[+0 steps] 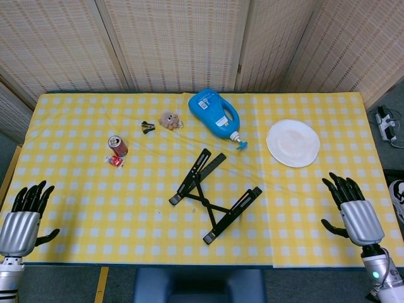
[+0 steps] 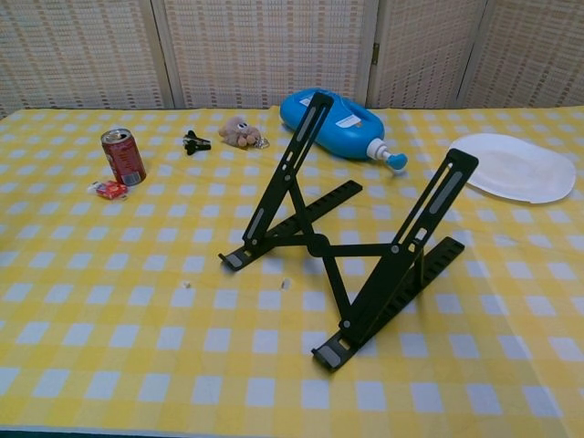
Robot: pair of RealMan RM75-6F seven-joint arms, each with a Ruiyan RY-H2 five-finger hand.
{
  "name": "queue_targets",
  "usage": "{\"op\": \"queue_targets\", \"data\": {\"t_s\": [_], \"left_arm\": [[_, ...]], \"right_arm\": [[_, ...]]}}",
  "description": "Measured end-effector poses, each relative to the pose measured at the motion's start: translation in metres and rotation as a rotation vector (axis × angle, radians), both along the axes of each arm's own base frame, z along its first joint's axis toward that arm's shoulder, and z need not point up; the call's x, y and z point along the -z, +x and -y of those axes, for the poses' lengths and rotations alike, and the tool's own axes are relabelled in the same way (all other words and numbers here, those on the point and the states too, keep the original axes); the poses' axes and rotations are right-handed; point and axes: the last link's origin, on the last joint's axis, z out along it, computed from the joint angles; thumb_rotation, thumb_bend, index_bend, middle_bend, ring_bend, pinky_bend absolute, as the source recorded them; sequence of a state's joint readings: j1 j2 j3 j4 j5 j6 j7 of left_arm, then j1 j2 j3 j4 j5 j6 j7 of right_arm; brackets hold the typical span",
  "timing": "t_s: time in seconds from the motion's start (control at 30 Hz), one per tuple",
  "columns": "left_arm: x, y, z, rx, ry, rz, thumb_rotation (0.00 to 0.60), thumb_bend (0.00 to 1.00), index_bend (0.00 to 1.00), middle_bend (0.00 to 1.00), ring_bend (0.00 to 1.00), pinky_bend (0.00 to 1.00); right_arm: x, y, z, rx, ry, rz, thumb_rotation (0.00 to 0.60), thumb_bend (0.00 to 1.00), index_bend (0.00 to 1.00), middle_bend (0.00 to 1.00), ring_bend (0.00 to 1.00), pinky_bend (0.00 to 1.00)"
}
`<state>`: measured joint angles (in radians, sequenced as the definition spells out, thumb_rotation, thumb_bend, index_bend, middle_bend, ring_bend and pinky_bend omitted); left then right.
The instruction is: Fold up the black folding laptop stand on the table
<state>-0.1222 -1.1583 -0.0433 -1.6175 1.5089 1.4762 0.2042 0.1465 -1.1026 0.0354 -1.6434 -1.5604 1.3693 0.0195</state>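
Observation:
The black folding laptop stand (image 1: 212, 194) stands unfolded in the middle of the yellow checked table, its two arms raised and joined by crossed struts (image 2: 351, 246). My left hand (image 1: 22, 213) hovers at the table's front left corner, fingers spread and holding nothing. At the front right edge my right hand (image 1: 350, 209) is likewise spread and empty. Both hands are far from the stand. Neither hand shows in the chest view.
A blue detergent bottle (image 1: 216, 113) lies behind the stand, a white plate (image 1: 293, 142) to the back right. A red can (image 1: 117, 146), a small red packet (image 1: 114, 161), a black clip (image 1: 148, 127) and a small plush toy (image 1: 168, 119) sit at back left.

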Motion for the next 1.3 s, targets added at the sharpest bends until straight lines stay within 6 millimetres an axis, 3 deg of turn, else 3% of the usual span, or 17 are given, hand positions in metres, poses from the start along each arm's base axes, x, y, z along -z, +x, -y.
{"op": "queue_targets", "data": {"t_s": [0.17,0.6,0.97,1.3], "left_arm": [[0.001,0.002,0.000,0.009,-0.003,0.000,0.600,0.15,0.04,0.00,0.01,0.00],[0.005,0.006,-0.002,0.021,-0.021,-0.003,0.600,0.15,0.06,0.01,0.02,0.00],[0.008,0.012,-0.004,0.031,-0.035,-0.005,0.600,0.15,0.06,0.02,0.02,0.00],[0.009,0.014,0.000,0.028,-0.044,0.001,0.600,0.15,0.06,0.02,0.02,0.00]], "right_arm": [[0.012,0.008,0.011,-0.030,0.092,0.046,0.600,0.47,0.00,0.00,0.03,0.00],[0.057,0.031,0.045,-0.080,0.334,0.142,0.600,0.88,0.00,0.00,0.04,0.00],[0.112,0.072,0.076,-0.230,0.502,0.190,0.600,0.92,0.00,0.00,0.03,0.00],[0.132,0.112,0.073,-0.406,0.588,0.174,0.600,0.92,0.00,0.00,0.03,0.00]]}}
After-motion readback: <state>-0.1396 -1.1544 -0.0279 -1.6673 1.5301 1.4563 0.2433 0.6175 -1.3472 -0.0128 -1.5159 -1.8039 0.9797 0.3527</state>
